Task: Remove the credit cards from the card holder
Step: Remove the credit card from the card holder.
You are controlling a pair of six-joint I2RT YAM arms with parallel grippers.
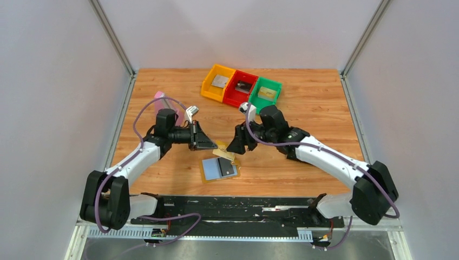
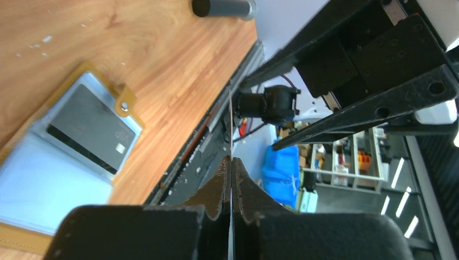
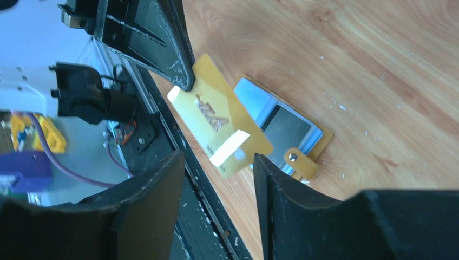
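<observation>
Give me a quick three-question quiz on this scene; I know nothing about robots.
1. True or false: the right gripper is clamped on the golden card.
2. Which card lies in the open card holder? A) dark grey B) golden C) silver
3. Fill in: ___ coloured bins stand in a row.
Key: 1. False; it is open, and the left gripper pinches that card. 2. A, the dark grey card. 3. Three.
</observation>
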